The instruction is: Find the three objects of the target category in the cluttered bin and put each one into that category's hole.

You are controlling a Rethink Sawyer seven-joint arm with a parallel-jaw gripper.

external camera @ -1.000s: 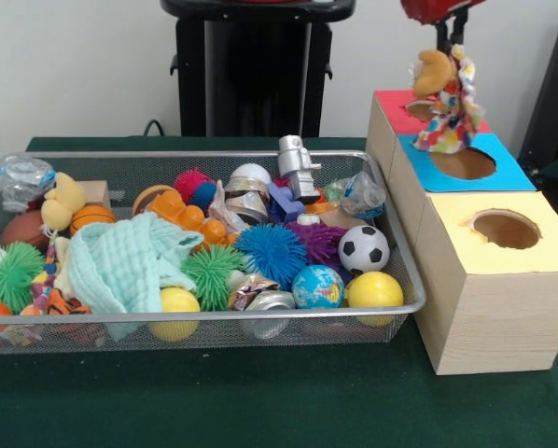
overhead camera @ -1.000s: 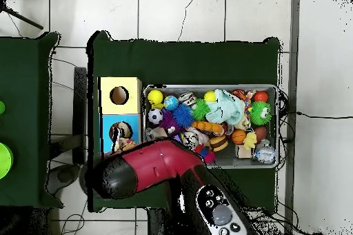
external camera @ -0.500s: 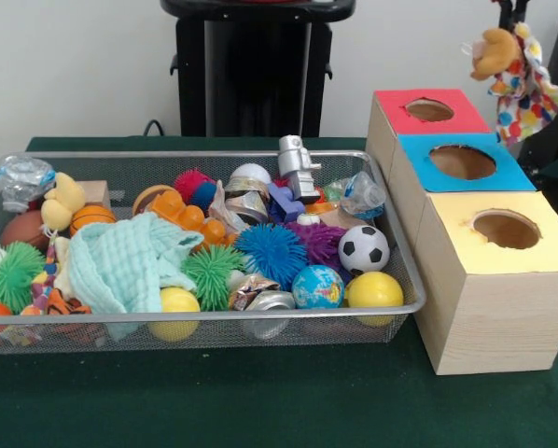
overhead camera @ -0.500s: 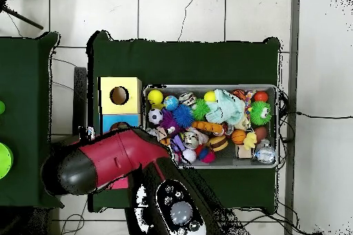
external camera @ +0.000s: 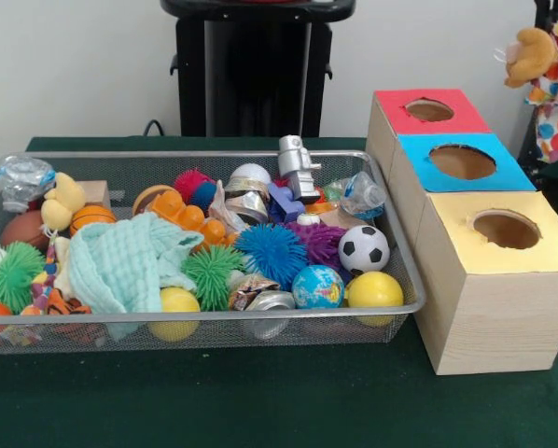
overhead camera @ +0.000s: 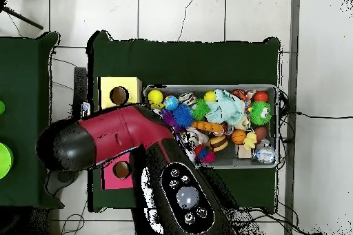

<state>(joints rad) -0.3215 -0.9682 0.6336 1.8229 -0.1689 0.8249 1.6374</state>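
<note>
1. Overhead, the red and black arm (overhead camera: 114,142) lies across the table's box end, its rounded black elbow out past the table edge and its grey-buttoned link running down to the picture's bottom.
2. Gripper: only a dark sliver shows at the top right corner of the front view, above a dangling plush toy (external camera: 545,70); whether the fingers are spread or pinched cannot be told.
3. Plush toy: tan head, white body with coloured spots, hanging in the air to the right of the boxes, beyond the red-topped box (external camera: 426,110), partly cut off by the frame edge. It is above none of the holes.
4. Boxes: three wooden boxes in a row, each with a round hole in its lid; red-topped farthest, blue-topped box (external camera: 461,161) in the middle, yellow-topped box (external camera: 503,233) nearest. From above the arm hides the blue one entirely and part of the other two.
5. Wire mesh bin (external camera: 214,322): beside the boxes, crowded with toys; a light green cloth (external camera: 120,261), a blue spiky ball (external camera: 272,252), a soccer ball (external camera: 363,248), a globe ball (external camera: 316,286), a yellow ball (external camera: 375,291) and a silver robot figure (external camera: 298,166) are legible.
6. Lower layers of the bin are buried and hard to identify.
</note>
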